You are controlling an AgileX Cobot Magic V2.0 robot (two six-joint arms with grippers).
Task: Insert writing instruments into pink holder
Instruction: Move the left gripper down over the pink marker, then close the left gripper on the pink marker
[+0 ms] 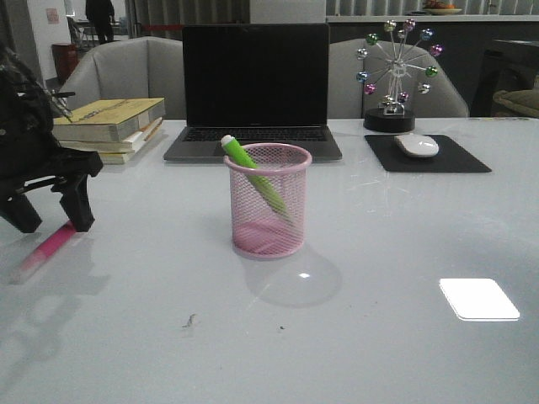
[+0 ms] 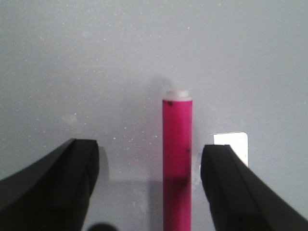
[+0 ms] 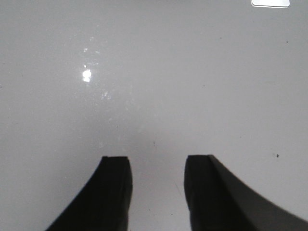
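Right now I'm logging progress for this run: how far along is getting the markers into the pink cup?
About halfway. Done: the green highlighter leans inside the pink holder, its capped end above the rim. In hand: the left gripper is open and straddles the pink highlighter, which lies on the table, not yet gripped. Left: close, lift and drop it into the holder. The right gripper is open over bare table.
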